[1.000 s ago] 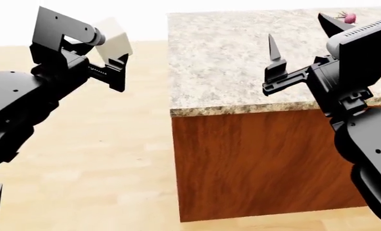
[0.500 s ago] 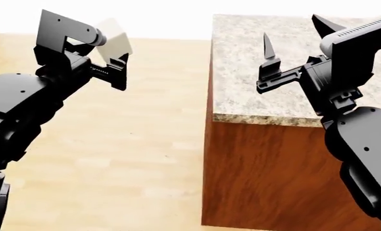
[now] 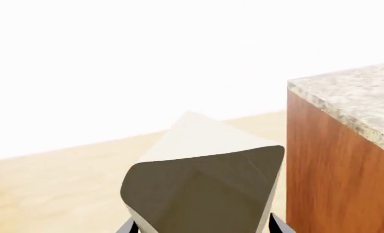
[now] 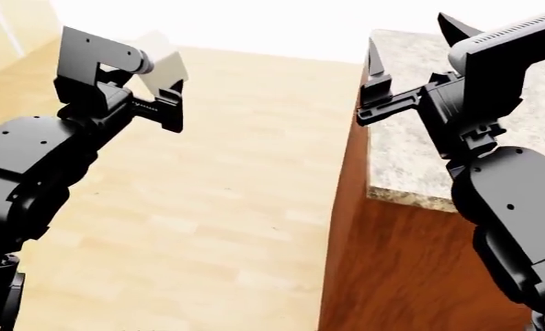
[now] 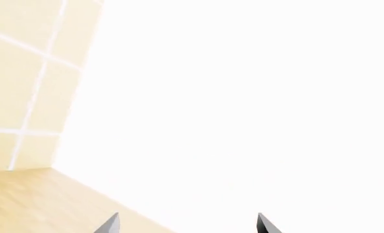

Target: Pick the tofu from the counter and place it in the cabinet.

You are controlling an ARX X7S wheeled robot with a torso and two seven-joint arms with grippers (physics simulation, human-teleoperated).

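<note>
— Pale wood floor (image 4: pixel 217 207) filled most of my head view, with the table (image 4: pixel 530 138) off to one side. Where was the tofu (image 4: pixel 165 61)?

— Clamped in my left pincer (image 4: pixel 157 86), held up over the floor, well apart from the table's wooden side.

— And your right pincer (image 4: pixel 410 52)?

— Spread wide and empty, raised above the table's near edge, its tips apart.
</note>
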